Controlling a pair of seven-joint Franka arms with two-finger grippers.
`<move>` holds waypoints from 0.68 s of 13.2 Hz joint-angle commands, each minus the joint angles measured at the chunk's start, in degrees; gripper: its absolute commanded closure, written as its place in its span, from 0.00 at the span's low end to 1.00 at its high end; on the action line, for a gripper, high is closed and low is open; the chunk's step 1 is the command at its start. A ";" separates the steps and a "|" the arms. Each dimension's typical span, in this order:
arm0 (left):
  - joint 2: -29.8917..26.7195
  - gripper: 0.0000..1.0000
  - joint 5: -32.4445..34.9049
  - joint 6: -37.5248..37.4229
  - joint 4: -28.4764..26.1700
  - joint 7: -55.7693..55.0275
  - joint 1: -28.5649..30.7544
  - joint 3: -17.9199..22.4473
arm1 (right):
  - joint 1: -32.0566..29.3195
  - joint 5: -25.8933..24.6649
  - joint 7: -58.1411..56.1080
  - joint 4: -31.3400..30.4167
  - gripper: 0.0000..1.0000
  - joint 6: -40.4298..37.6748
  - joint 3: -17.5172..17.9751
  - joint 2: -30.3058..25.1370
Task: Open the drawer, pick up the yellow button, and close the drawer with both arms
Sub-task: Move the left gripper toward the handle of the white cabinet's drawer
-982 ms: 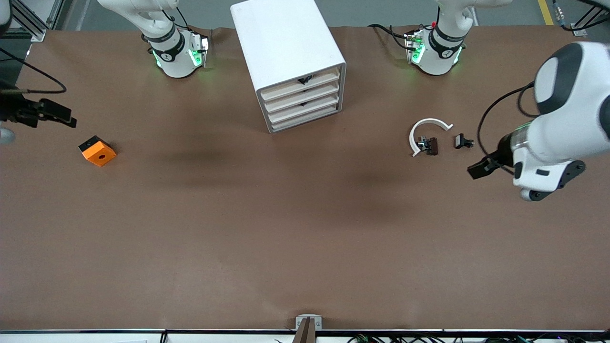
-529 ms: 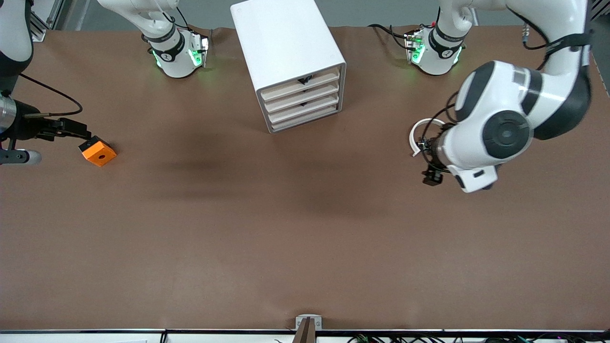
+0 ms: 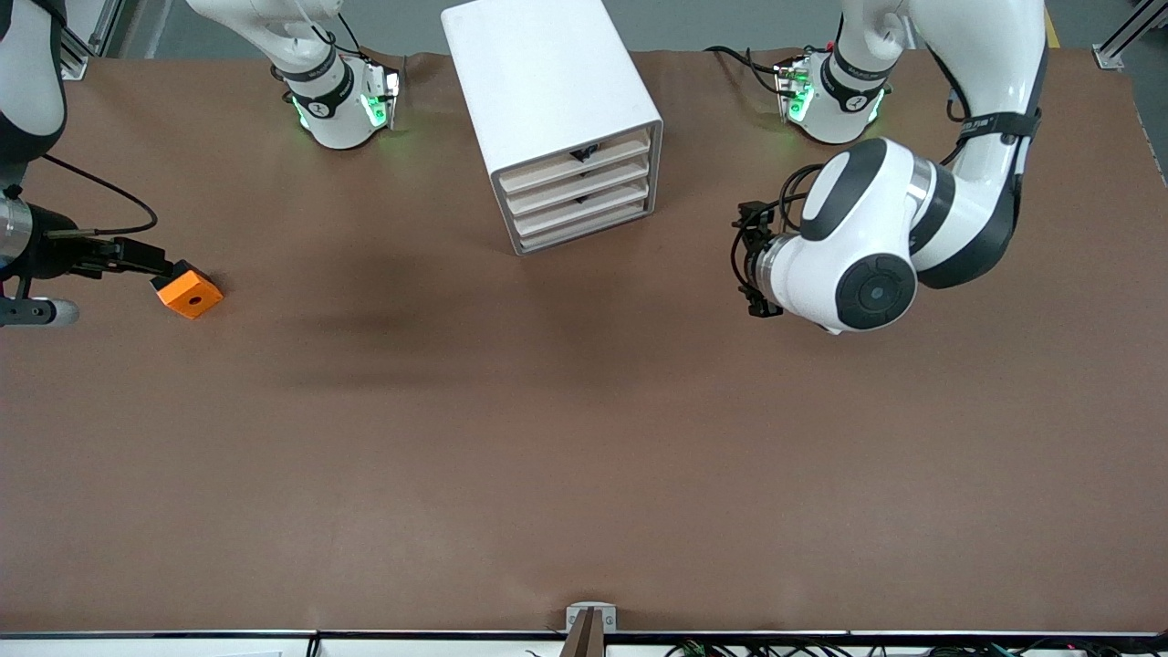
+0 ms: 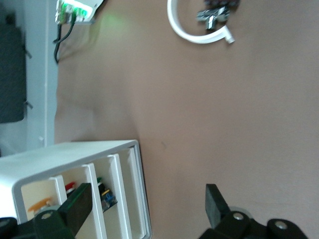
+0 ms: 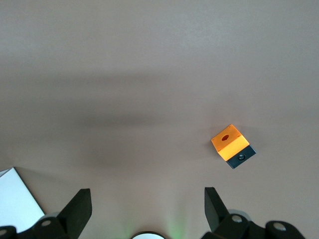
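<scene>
While shut, drawer [image 3: 577, 171] clear of fingers [image 4: 78, 203]

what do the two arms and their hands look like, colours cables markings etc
Both are glossy white arms with black joint bands. The left arm carries looped black cables near its wrist and small dark lettering on a band. The right arm trails a thin black cable. Each base glows green. The left hand and right hand are black with two fingers.

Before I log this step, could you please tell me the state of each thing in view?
Four beige-fronted drawers of the white boxy cabinet: all shut.
Orange cube with a hole: on the brown table, hole up, ungripped.
Left hand: open, empty, over the table beside the cabinet.
Right hand: open, empty, over the table by the cube.
White plastic arc: flat on the table.
</scene>
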 commanded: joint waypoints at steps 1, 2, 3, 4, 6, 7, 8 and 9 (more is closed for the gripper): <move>2.05 0.00 -1.77 -1.43 1.57 -4.38 -2.70 0.42 | -0.81 -0.61 -0.77 1.94 0.00 -0.43 0.29 1.42; 2.58 0.00 -1.94 -1.52 1.57 -6.05 -3.50 0.42 | -1.16 -0.53 -0.86 1.94 0.00 -0.43 0.29 1.51; 3.72 0.00 -2.99 -2.30 1.57 -8.50 -3.76 0.42 | -1.42 -0.53 -0.86 1.94 0.00 -0.52 0.29 1.51; 4.95 0.00 -4.65 -4.31 1.65 -10.87 -3.68 0.42 | -1.51 -0.53 -0.86 1.85 0.00 -0.61 0.29 1.51; 6.71 0.00 -7.56 -5.82 1.74 -16.15 -3.50 0.51 | -1.60 -0.53 -0.77 1.85 0.00 -0.69 0.29 1.77; 6.81 0.00 -8.18 -6.09 1.65 -16.78 -3.76 0.51 | -1.69 -0.53 -0.69 1.85 0.00 -0.69 0.29 1.86; 6.89 0.00 -9.57 -6.52 1.74 -16.79 -3.68 0.42 | -1.60 -0.44 -0.43 1.85 0.00 -0.78 0.29 1.86; 7.33 0.00 -12.37 -6.53 1.65 -16.79 -3.68 0.42 | -1.51 -0.35 -0.34 1.85 0.00 -0.78 0.29 1.78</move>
